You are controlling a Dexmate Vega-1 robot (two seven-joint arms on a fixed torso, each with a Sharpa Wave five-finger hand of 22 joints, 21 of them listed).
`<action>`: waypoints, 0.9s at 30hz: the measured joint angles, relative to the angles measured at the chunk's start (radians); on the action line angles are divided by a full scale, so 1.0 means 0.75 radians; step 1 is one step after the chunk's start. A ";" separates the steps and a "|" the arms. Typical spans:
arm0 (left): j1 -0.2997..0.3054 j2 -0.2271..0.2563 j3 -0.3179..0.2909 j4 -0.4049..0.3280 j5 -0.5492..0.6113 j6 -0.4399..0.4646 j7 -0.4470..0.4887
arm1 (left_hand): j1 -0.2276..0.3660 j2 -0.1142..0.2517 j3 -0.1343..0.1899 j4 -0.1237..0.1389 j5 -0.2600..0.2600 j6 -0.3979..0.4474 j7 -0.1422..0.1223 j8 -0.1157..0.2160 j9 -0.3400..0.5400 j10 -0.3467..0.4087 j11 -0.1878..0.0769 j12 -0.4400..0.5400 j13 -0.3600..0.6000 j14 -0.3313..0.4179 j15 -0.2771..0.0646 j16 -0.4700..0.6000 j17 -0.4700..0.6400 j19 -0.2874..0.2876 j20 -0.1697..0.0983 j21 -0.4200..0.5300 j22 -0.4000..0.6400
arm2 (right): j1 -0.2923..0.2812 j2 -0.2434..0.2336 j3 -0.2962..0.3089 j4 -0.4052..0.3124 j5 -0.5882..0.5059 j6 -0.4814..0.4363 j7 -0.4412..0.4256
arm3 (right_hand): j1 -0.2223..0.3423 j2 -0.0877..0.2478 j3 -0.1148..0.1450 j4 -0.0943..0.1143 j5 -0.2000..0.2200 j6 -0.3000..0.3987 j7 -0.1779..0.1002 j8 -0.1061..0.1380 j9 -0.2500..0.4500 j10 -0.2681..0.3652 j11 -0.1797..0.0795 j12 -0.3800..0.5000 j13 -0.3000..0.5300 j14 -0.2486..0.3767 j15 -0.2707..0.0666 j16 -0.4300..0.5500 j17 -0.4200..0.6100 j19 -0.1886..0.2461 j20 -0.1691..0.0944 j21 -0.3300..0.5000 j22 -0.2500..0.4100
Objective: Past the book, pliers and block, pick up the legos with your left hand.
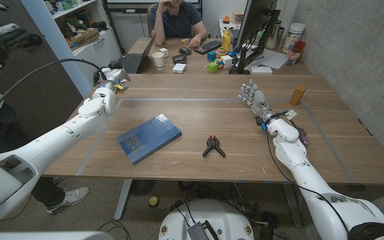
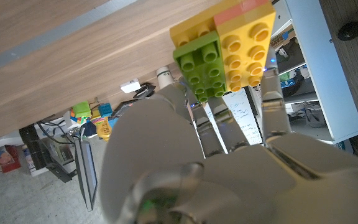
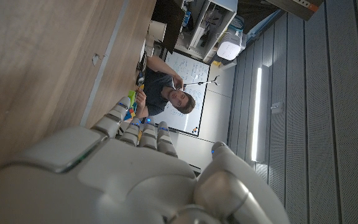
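Holding stage of the pick-up: the left robot hand is sitting in the upper left of the head view, at the far side of the surface, and is pinching the legos. In the left wrist view the legos are showing as a joined cluster of green, yellow and orange bricks, with the fingers of the left robot hand pressing against them. Whether the cluster is touching the wood or is lifted off it is not clear from these views.

The book is lying at centre left of the head view, the pliers at lower centre, and the block is standing at upper right; all three are well apart from the left robot hand, so the reach past them appears complete. The right robot hand is raised above the surface at centre right with fingers spread, holding nothing.

The next move probably calls for a firm hold and keeping the legos clear of the wood. The far edge of the surface is running just beyond the left robot hand, with a second desk, a laptop and a cup close behind it, and a seated person farther back. Open room lies upward and back toward the lower part of the frame; a drift toward the top is risking that clutter
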 measured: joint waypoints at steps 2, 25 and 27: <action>0.009 0.006 -0.016 -0.019 -0.009 -0.001 0.010 | -0.003 0.004 0.000 0.000 0.003 0.000 0.000 0.000 0.000 0.000 0.000 0.000 0.000 0.000 0.000 0.000 0.000 0.000 0.000 0.000 0.000 | 0.000 0.000 0.001 0.002 0.001 0.002 0.002 | 0.000 0.000 0.000 0.000 0.000 0.000 0.000 0.000 0.000 0.000 0.000 0.000 0.000 0.000 0.000 0.000 0.000 0.000 0.000 0.000 0.000; 0.117 0.041 -0.172 -0.176 -0.116 -0.050 0.125 | -0.006 0.020 0.000 0.011 0.006 0.019 0.005 -0.005 0.000 0.014 0.000 -0.009 0.000 0.013 -0.001 -0.008 0.000 -0.005 -0.010 0.023 0.000 | -0.018 0.001 0.005 -0.016 0.007 0.018 0.010 | 0.000 0.000 -0.011 0.000 0.005 0.005 0.005 0.000 0.000 0.005 -0.005 0.000 0.000 0.005 -0.005 0.000 0.000 0.000 0.000 0.000 0.000; 0.125 0.045 -0.180 -0.187 -0.121 -0.051 0.131 | -0.010 0.024 0.000 0.011 0.005 0.019 0.005 -0.008 0.000 0.014 0.000 -0.009 0.000 0.013 -0.001 -0.008 0.000 -0.005 -0.010 0.023 0.000 | -0.022 0.001 0.006 -0.023 0.009 0.019 0.010 | 0.000 0.000 -0.011 0.000 0.005 0.005 0.005 0.000 0.000 0.005 -0.005 0.000 0.000 0.005 -0.005 0.000 0.000 0.000 0.000 0.000 0.000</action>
